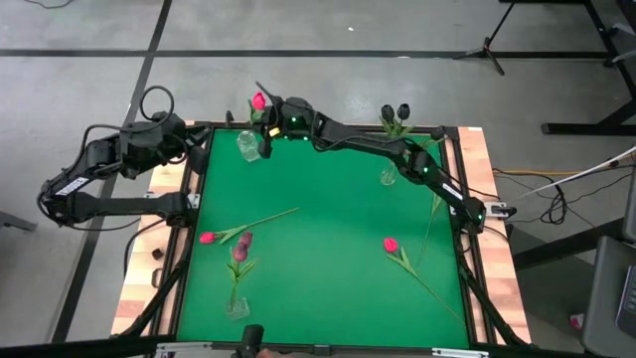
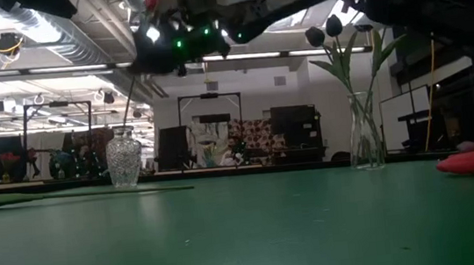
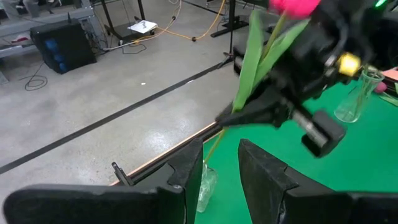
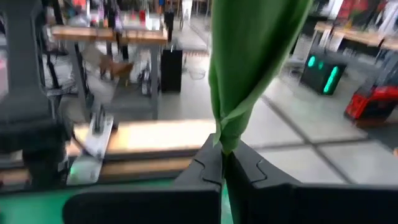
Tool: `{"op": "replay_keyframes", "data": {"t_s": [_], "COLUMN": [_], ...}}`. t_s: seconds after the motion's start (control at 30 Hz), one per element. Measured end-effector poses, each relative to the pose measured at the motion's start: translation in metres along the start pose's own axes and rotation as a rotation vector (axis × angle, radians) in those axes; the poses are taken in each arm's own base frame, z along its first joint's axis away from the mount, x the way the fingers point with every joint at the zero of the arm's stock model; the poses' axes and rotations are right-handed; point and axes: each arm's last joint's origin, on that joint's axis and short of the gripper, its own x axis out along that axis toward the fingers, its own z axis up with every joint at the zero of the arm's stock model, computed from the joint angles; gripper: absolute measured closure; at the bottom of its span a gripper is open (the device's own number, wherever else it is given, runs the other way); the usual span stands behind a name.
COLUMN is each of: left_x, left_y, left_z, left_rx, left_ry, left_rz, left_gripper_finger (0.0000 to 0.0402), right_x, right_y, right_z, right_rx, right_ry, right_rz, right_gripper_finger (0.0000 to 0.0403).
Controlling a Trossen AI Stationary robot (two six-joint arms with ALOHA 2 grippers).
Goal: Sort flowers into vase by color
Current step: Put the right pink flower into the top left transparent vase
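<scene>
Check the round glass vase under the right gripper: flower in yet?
Yes, the stem is in. The round glass vase stands upright with the bright pink tulip's stem in its mouth, still clamped in the right gripper.

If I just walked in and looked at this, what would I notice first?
Probably the right hand, reaching across to the far left corner of the green table and pinching a bright pink artificial tulip by its green stem above a small clear glass vase. Next, the two near-black tulips standing in a tall clear vase at the far edge, and the loose pink tulips lying flat.
</scene>
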Motion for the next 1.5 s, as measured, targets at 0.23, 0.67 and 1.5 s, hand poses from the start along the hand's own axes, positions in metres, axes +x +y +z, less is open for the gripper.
{"op": "replay_keyframes", "data": {"t_s": [0.23,0.67,1.5], "left_x": [0.0,0.0,0.0], "left_y": [0.0,0.0,0.0], "left_z": [0.0,0.0,0.0], "left_rx": [0.0,-0.005,-0.007], "left_ry": [0.0,0.0,-0.001], "left_rz": [0.0,0.0,0.0], "left_gripper_finger": [0.0302,0.0302,0.0302], "right_x": [0.007,0.014,0.018], "right_y": [0.0,-0.007,-0.009], "right_z": [-0.011,-0.034,-0.043], "right_rx": [-0.002,0.059,0.087], "right_ry": [-0.01,0.05,0.041], "right_rz": [0.002,-0.008,0.02], "right_gripper_finger": [0.0402,0.0402,0.0191]}}
